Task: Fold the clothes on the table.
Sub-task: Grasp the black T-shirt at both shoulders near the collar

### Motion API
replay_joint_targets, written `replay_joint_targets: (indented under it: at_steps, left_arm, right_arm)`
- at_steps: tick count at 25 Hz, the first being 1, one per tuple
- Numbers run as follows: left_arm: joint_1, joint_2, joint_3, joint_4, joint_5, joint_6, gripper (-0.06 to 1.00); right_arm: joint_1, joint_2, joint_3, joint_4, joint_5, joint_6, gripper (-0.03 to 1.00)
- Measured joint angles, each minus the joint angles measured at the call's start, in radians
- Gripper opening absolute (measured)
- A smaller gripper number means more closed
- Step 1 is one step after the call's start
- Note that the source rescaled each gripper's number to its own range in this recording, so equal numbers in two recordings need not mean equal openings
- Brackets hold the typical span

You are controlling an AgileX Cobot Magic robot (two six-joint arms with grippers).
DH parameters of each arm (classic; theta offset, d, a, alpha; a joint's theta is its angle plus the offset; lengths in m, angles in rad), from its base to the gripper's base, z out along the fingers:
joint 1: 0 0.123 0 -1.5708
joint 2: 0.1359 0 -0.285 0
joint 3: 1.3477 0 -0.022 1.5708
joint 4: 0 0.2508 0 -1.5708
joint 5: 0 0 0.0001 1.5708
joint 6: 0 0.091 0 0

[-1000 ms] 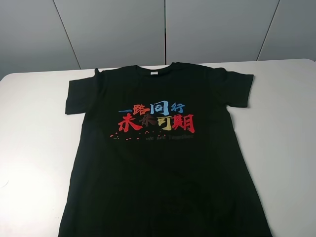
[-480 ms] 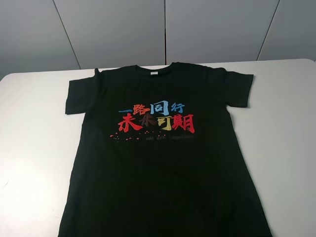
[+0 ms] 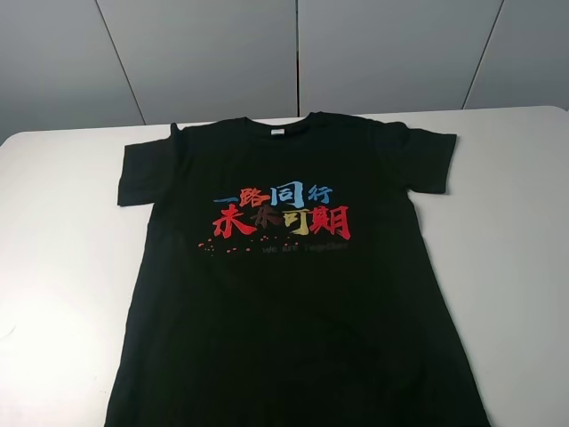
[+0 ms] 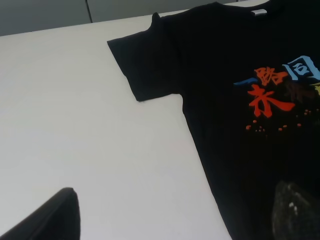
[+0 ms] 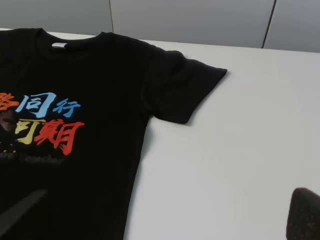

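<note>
The black T-shirt [image 3: 293, 285] lies flat and face up on the white table [image 3: 62, 249], collar at the far side, with red, blue and yellow characters [image 3: 280, 212] on the chest. Both sleeves are spread out. Neither gripper shows in the exterior high view. In the left wrist view my left gripper [image 4: 177, 190] is open and empty above the shirt's left side edge [image 4: 200, 150], below the left sleeve [image 4: 145, 65]. In the right wrist view my right gripper [image 5: 170, 192] is open and empty above the right side edge [image 5: 137, 165], below the right sleeve [image 5: 182, 87].
Bare white tabletop lies on both sides of the shirt [image 3: 516, 267]. A grey panelled wall [image 3: 293, 53] stands behind the table's far edge. The shirt's hem runs off the bottom of the exterior high view.
</note>
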Motion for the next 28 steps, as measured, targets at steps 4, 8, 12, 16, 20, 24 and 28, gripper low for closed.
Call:
replay_joint_targets:
  at_steps: [4, 8, 12, 16, 20, 24, 28]
  left_arm:
    - [0.0, 0.146, -0.062, -0.002, -0.01, 0.061, 1.0]
    - [0.0, 0.37, -0.165, -0.006, -0.071, 0.121, 1.0]
    - [0.0, 0.619, -0.291, -0.019, -0.087, 0.221, 1.0]
    - [0.0, 0.854, -0.403, -0.081, -0.104, 0.293, 1.0]
    - [0.0, 1.077, -0.462, -0.178, -0.165, 0.421, 1.0]
    - [-0.005, 1.267, -0.469, -0.211, -0.256, 0.522, 1.0]
    - [-0.063, 1.425, -0.475, -0.213, -0.325, 0.583, 1.0]
  right_arm:
    - [0.0, 0.069, -0.006, 0.0, 0.009, 0.0, 1.0]
    - [0.0, 0.252, -0.065, 0.0, -0.031, 0.0, 1.0]
    - [0.0, 0.454, -0.127, 0.083, -0.166, -0.01, 1.0]
    - [0.0, 0.642, -0.179, 0.233, -0.249, -0.145, 1.0]
    - [0.0, 0.861, -0.247, 0.239, -0.251, -0.207, 1.0]
    - [0.011, 1.077, -0.315, 0.226, -0.269, -0.284, 1.0]
    - [0.117, 1.279, -0.391, 0.136, -0.281, -0.295, 1.0]
